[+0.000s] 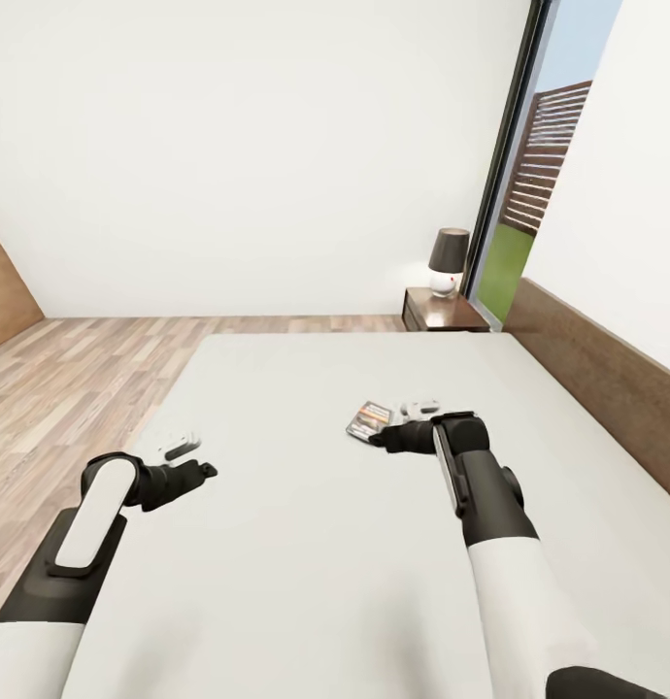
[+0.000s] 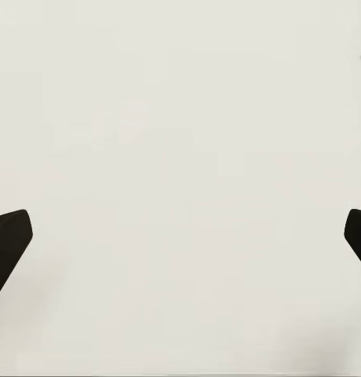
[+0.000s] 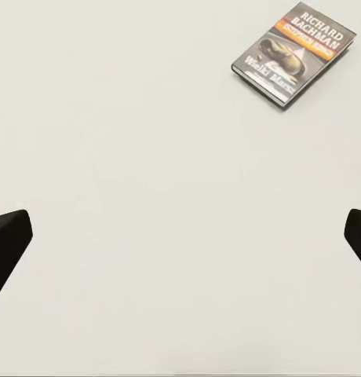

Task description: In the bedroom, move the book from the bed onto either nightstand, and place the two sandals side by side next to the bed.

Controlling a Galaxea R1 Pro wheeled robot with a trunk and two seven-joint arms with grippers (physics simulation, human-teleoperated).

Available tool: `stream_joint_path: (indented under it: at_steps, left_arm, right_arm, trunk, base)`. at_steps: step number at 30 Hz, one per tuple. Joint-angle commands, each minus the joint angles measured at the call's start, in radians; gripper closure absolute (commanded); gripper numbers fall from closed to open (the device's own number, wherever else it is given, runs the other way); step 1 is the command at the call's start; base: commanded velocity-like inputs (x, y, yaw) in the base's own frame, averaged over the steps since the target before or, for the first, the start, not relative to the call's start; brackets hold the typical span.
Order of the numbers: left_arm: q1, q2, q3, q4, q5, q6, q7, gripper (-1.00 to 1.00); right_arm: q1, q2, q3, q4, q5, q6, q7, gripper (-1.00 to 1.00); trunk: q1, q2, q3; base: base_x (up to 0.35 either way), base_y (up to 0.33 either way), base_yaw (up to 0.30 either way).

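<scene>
right hand (image 1: 382, 439) wide open, empty, just short of book (image 3: 293, 53) | book flat on bed (image 1: 306, 544), ahead, long axis skewed | left hand (image 1: 207, 471) open, farther

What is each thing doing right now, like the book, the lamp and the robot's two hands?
Small dark paperback book with an orange band: lying flat on the mattress, closed, cover up, not held.
Pale grey-white mattress of the bed: bare apart from the book.
Black-shaded lamp with a white base: upright on the dark-brown nightstand.
Left gripper: open, empty, over the mattress.
Right gripper: open, empty, beside the book.
</scene>
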Motion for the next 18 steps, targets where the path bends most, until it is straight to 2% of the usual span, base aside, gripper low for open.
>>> stream_joint_path:
  at_steps: [1,4,6,8,12,13,14,18]
  left_arm:
    - [-0.001,0.0,0.0,0.004,0.011,0.002,0.01,-1.0]
    - [-0.001,0.0,0.0,0.011,0.011,0.001,0.01,-1.0]
    - [-0.001,-0.001,0.0,0.018,0.01,0.0,0.01,-1.0]
    - [-0.001,-0.001,0.0,0.021,0.01,0.0,0.01,-1.0]
    - [-0.001,-0.001,0.0,0.03,0.01,-0.002,0.01,-1.0]
    - [-0.001,-0.001,0.0,0.032,0.01,-0.003,0.01,-1.0]
    - [-0.001,-0.001,0.0,0.035,0.01,-0.005,0.009,-1.0]
    - [-0.001,-0.002,0.0,0.037,0.01,-0.005,0.009,-1.0]
  right_arm:
    - [-0.016,0.001,-0.006,0.033,0.007,-0.007,0.003,-1.0]
    - [-0.038,0.001,-0.011,0.088,0.004,-0.032,-0.017,-1.0]
    - [-0.057,0.001,-0.017,0.144,-0.001,-0.095,-0.071,-1.0]
    - [-0.061,0.001,-0.018,0.157,-0.002,-0.121,-0.095,-1.0]
    - [-0.07,0.001,-0.019,0.193,-0.014,-0.208,-0.192,-1.0]
    - [-0.071,0.001,-0.019,0.201,-0.024,-0.222,-0.209,-1.0]
    - [-0.074,0.001,-0.017,0.219,-0.063,-0.251,-0.243,-1.0]
    - [-0.075,0.001,-0.015,0.228,-0.098,-0.265,-0.263,-1.0]
  trunk:
    - [-0.004,0.006,0.002]
    - [-0.015,0.027,0.011]
    - [-0.023,0.041,0.018]
    - [-0.031,0.055,0.024]
    - [-0.046,0.083,0.037]
    - [-0.05,0.09,0.04]
    - [-0.054,0.097,0.043]
    - [-0.069,0.125,0.055]
  base:
    - [0.0,0.0,-0.008]
    - [0.0,0.0,-0.006]
    - [0.0,0.0,-0.003]
    - [0.0,0.0,-0.002]
    - [0.0,0.0,-0.001]
    - [0.0,0.0,0.0]
    - [0.0,0.0,0.0]
    - [0.0,0.0,0.0]
